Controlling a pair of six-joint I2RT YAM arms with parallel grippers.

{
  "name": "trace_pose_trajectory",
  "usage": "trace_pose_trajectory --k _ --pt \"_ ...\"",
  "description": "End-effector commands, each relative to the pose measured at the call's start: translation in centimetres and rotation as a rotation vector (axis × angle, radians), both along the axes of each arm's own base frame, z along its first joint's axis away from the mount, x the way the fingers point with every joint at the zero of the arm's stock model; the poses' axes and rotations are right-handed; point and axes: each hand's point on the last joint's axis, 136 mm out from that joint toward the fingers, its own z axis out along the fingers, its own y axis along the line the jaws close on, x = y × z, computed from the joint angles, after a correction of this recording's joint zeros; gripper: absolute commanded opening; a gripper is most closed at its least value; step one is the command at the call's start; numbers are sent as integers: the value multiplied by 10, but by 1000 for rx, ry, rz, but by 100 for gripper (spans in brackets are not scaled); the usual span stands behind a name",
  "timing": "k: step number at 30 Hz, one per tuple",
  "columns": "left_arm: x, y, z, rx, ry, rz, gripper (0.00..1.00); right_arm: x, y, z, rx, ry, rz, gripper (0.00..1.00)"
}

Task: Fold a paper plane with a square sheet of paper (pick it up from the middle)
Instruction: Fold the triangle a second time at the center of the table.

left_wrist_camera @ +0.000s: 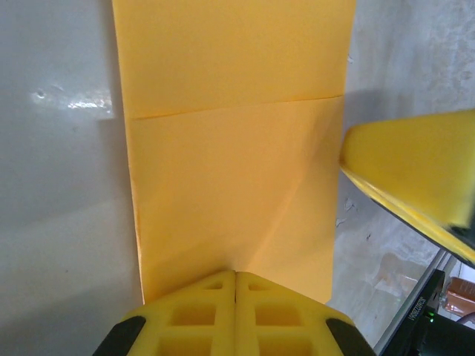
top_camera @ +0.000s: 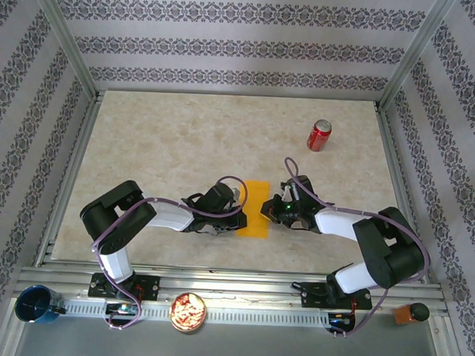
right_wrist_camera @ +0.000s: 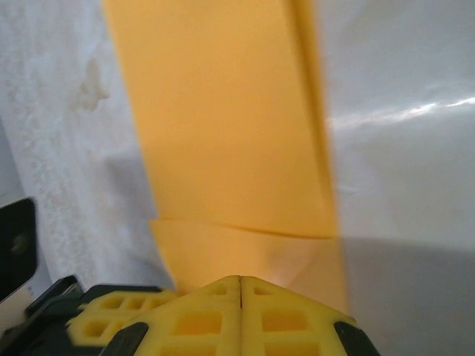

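Observation:
The square sheet of paper (top_camera: 256, 208), orange-yellow, lies folded into a narrow upright strip on the table a little in front of its centre. My left gripper (top_camera: 238, 207) comes in from the left and is shut, its tips resting on the strip about midway across. My right gripper (top_camera: 274, 211) is shut too and meets the strip from the right. In the left wrist view the paper (left_wrist_camera: 230, 148) shows a cross fold and a faint diagonal crease running from my shut fingertips (left_wrist_camera: 235, 273); the other gripper's yellow finger (left_wrist_camera: 415, 174) is at the right. In the right wrist view the paper (right_wrist_camera: 223, 126) puckers slightly at my shut fingertips (right_wrist_camera: 240, 278).
A red soda can (top_camera: 318, 135) stands at the back right of the marble-patterned table (top_camera: 168, 134). On the front rail sit a blue cup (top_camera: 38, 304), a bowl of snacks (top_camera: 188, 312) and an orange-and-black object (top_camera: 410, 314). Patterned walls with metal posts enclose the table.

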Motion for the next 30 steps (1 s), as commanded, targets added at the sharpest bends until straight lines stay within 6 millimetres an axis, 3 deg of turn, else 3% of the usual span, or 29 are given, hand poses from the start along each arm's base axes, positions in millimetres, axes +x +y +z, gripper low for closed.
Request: trace_pose_trajectory --k 1,5,9,12,20,23,27,30 --pt "-25 35 -42 155 118 11 0 -1 17 12 33 -43 71 5" --pt "-25 34 -41 153 119 6 0 -1 20 -1 14 -4 78 5" --pt "-26 35 -42 157 121 3 0 3 1 -24 -41 51 29 6" --pt "-27 33 -42 149 121 -5 0 12 -13 -29 -36 55 -13 7" --pt "-29 32 -44 138 133 -8 0 42 -41 -21 -70 35 -119 9" --pt "-29 32 -40 125 127 2 0 49 -38 -5 -10 -6 -141 11" --pt "-24 22 -19 37 44 79 0 42 -28 20 1 -84 -114 20" --pt "-20 28 -12 41 12 150 0 30 -24 29 -14 -113 -76 28"
